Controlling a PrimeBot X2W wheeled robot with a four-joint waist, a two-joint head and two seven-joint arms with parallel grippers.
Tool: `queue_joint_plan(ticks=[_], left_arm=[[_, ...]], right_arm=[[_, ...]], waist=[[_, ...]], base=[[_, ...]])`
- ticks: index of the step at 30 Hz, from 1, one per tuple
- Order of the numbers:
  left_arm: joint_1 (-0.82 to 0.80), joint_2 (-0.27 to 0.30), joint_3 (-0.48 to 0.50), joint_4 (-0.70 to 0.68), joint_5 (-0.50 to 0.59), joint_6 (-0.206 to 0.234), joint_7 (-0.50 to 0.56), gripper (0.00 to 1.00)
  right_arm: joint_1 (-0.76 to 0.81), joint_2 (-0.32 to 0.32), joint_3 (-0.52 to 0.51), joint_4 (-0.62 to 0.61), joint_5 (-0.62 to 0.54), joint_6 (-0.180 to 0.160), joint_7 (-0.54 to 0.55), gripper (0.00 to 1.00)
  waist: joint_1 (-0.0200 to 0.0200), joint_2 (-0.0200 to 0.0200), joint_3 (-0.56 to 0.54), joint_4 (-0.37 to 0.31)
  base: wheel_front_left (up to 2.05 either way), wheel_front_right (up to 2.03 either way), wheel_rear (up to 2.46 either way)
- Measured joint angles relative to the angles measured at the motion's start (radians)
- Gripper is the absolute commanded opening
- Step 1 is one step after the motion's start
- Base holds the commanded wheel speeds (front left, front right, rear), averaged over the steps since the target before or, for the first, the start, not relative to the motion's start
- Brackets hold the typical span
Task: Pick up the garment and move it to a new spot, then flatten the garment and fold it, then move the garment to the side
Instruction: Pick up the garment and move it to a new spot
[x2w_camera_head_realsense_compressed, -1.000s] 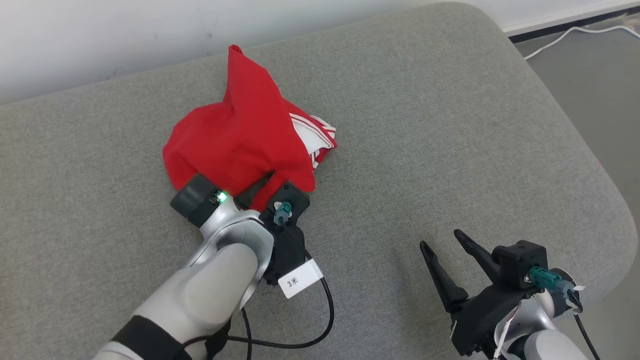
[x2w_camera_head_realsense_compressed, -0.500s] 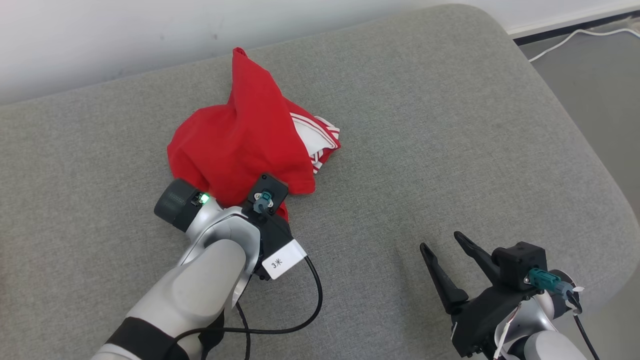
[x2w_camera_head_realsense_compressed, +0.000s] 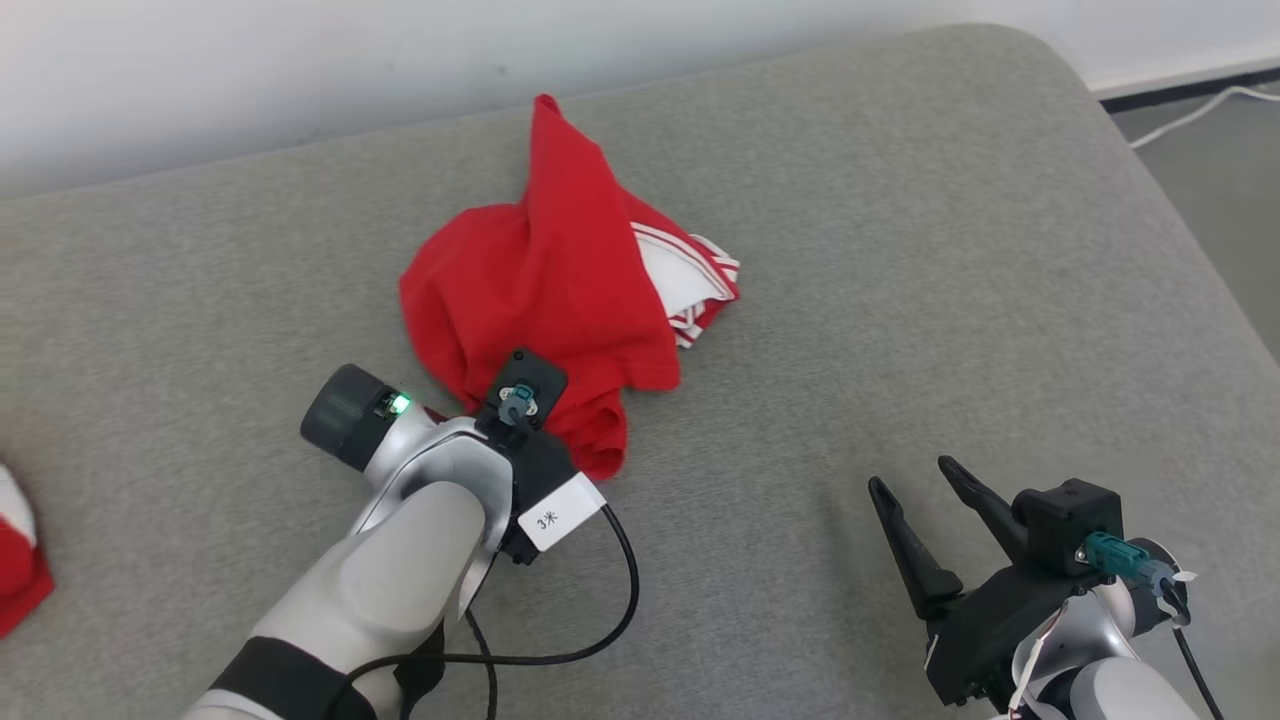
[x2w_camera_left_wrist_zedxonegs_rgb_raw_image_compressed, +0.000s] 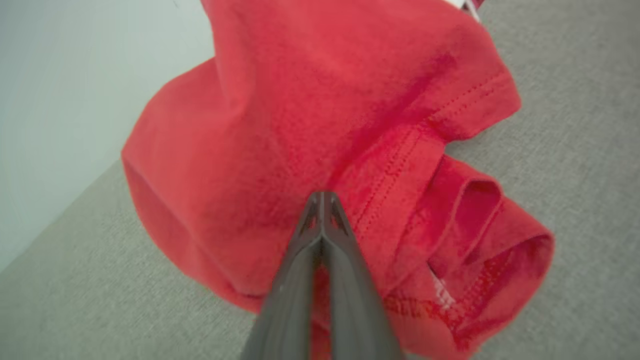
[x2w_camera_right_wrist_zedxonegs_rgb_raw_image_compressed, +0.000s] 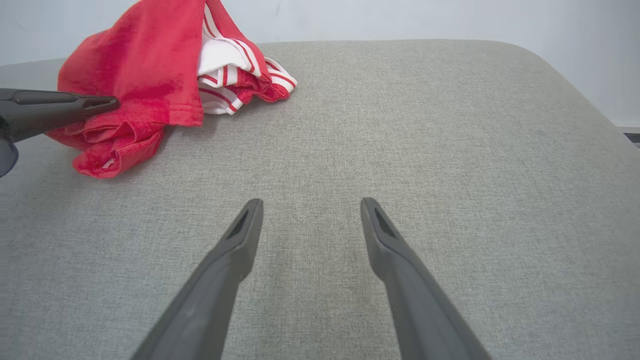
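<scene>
Head view: red shirt (x2w_camera_head_realsense_compressed: 560, 300) lies crumpled on a grey upholstered cushion (x2w_camera_head_realsense_compressed: 900, 250), just off centre toward 11 o'clock. One peak of cloth stands up toward the pale wall (x2w_camera_head_realsense_compressed: 250, 70) at 12 o'clock. Red-and-white striped trim (x2w_camera_head_realsense_compressed: 695, 285) spills out on the shirt's 3 o'clock side.

Left arm comes in from 7 o'clock. Green light (x2w_camera_head_realsense_compressed: 400, 404) lit on the wrist, white tag (x2w_camera_head_realsense_compressed: 555, 515) below it, black cable (x2w_camera_head_realsense_compressed: 600, 620) looping toward 6 o'clock. Its fingers are hidden under the wrist here.

Left wrist view: left claw (x2w_camera_left_wrist_zedxonegs_rgb_raw_image_compressed: 322, 197) pressed together, tips resting on the shirt's (x2w_camera_left_wrist_zedxonegs_rgb_raw_image_compressed: 300, 110) near fold, not holding it; a sliver of red shows in the slit between the fingers. Stitched hem and an open sleeve end lie just to 3–4 o'clock of the tips.

Right wrist view: the left claw (x2w_camera_right_wrist_zedxonegs_rgb_raw_image_compressed: 100, 103) enters from 9 o'clock, flat against the shirt's (x2w_camera_right_wrist_zedxonegs_rgb_raw_image_compressed: 145, 65) lower edge, where cloth bunches beneath it.

Right claw (x2w_camera_head_realsense_compressed: 910, 472) sits at 4 o'clock in the head view, well apart from the shirt, fingers spread and holding nothing. In its own view (x2w_camera_right_wrist_zedxonegs_rgb_raw_image_compressed: 311, 201) bare grey cushion (x2w_camera_right_wrist_zedxonegs_rgb_raw_image_compressed: 400, 125) shows between the fingers.

Another red-and-white cloth (x2w_camera_head_realsense_compressed: 15, 560) at the 8 o'clock edge. White cord (x2w_camera_head_realsense_compressed: 1190, 110) on the floor at 2 o'clock.
</scene>
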Motion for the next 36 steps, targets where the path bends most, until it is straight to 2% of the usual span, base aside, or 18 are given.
queue_joint_plan(ticks=[2,3,4,13,22,36], left_arm=[[0.0,0.0,0.002,0.013,-0.011,-0.001,0.012,0.0],[0.002,0.001,0.004,0.016,-0.018,-0.011,0.018,0.3],[0.003,0.001,0.005,0.016,-0.022,-0.012,0.017,1.0],[0.003,0.001,0.003,-0.008,-0.05,-0.047,0.017,1.0],[0.03,-0.001,-0.064,-0.108,-0.063,-0.096,0.028,1.0],[0.019,-0.001,-0.04,-0.039,-0.071,-0.061,0.073,1.0]], right_arm=[[-0.001,0.001,0.003,0.001,0.0,0.0,0.0,1.0],[-0.001,0.002,0.006,0.002,0.0,0.0,0.0,1.0],[-0.001,0.002,0.007,0.002,0.0,0.0,0.0,1.0],[-0.002,0.006,0.025,0.007,0.0,0.003,0.001,1.0],[-0.001,0.005,0.025,0.013,0.0,0.003,0.002,1.0],[-0.002,0.009,0.033,0.011,0.0,0.004,0.009,1.0]], waist=[[0.0,-0.0001,-0.004,0.016],[0.0,0.0,-0.007,0.023],[0.0,-0.0001,-0.01,0.03],[0.0,-0.0001,-0.036,0.064],[0.0,-0.0002,-0.041,0.053],[0.0,-0.0002,-0.015,0.021]], base=[[0.0,0.0,0.0],[0.0,0.0,0.0],[0.0,0.0,0.0],[0.0,0.0,0.0],[0.0,0.0,0.0],[0.0,0.0,0.0]])
